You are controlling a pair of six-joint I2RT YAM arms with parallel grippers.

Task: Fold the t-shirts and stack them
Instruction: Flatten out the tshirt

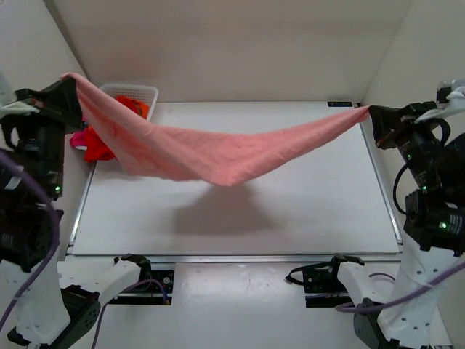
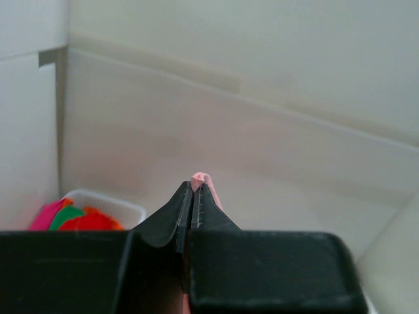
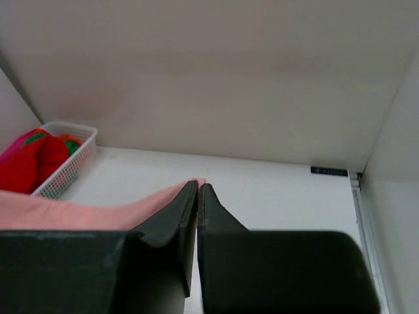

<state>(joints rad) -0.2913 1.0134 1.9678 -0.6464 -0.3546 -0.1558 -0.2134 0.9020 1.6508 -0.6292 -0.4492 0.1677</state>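
Note:
A salmon-pink t-shirt point(image 1: 218, 154) hangs stretched in the air across the table, sagging in the middle. My left gripper point(image 1: 71, 86) is shut on its left corner, high at the far left; a pink tip of cloth point(image 2: 200, 178) pokes out above its closed gripper point(image 2: 194, 190). My right gripper point(image 1: 369, 115) is shut on the shirt's right corner at the far right, and the pink cloth point(image 3: 78, 212) trails off left of its closed gripper point(image 3: 198, 190). Red, magenta and orange/green t-shirts point(image 1: 98, 142) lie in and beside the basket.
A white lattice basket point(image 1: 138, 93) stands at the table's back left corner, partly behind the hanging shirt, also seen as a basket point(image 3: 72, 163) from the right wrist. The white table point(image 1: 290, 211) has metal edge rails. Walls enclose the back and sides.

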